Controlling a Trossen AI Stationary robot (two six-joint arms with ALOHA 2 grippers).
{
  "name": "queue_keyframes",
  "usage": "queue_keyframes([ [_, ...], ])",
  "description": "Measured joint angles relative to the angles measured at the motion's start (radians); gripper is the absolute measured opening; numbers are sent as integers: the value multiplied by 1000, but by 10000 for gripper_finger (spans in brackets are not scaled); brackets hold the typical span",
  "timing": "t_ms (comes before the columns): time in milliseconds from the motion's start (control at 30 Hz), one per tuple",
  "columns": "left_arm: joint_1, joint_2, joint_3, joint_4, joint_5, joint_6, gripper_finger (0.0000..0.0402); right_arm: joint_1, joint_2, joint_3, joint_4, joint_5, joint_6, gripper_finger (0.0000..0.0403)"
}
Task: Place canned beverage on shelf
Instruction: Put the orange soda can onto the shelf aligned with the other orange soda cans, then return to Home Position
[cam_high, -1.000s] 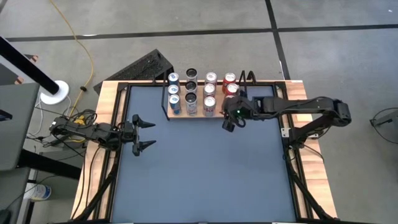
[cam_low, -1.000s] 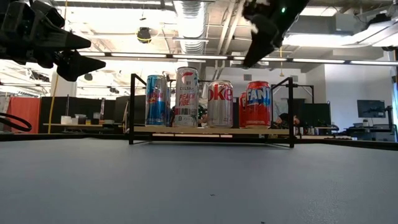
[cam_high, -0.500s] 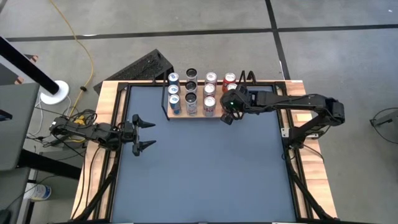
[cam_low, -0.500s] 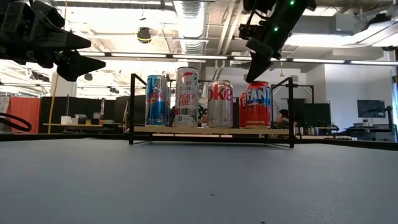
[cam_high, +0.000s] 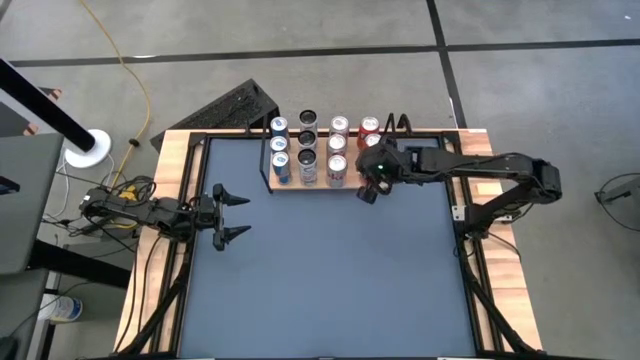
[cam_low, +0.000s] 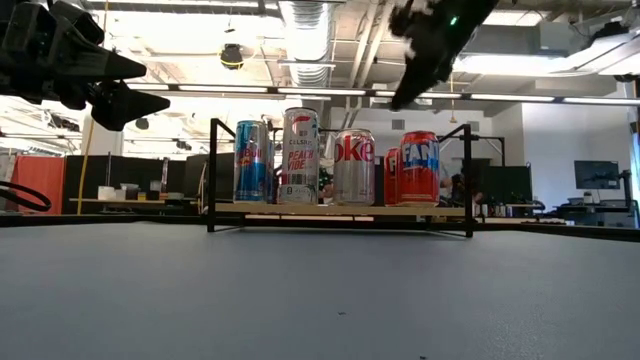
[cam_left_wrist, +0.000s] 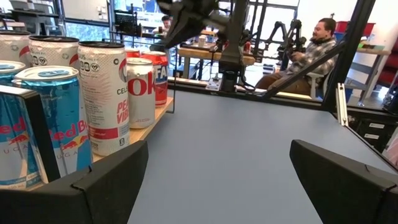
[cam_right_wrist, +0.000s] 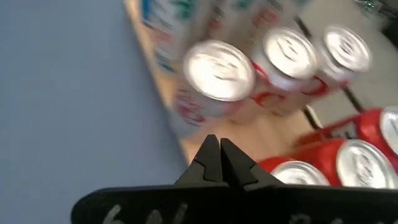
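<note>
The desk (cam_high: 330, 260) carries the shelf (cam_low: 340, 209) at its far edge, filled with rows of cans – blue, white, silver. The red canned beverages stand on the shelf's right end, just beside the silver cans. The right claw (cam_high: 366, 194) hangs above the shelf's right front corner, clenched on nothing – a second ago it was partly spread. The left claw (cam_high: 236, 215) waits released near the desk's left edge, unchanged.

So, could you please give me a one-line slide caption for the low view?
Four front-row cans stand on the shelf while the shut right gripper hangs above the red cans.
</note>
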Motion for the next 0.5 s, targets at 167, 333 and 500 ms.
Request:
queue_keyframes([
  [167,0,0,0,0,0,0,382,77,-102,-2,6,-101,0,0],
  [333,0,0,0,0,0,0,382,248,-269,-98,59,-134,36,0],
  [500,0,0,0,0,0,2,382,474,-454,-320,289,-187,53,0],
])
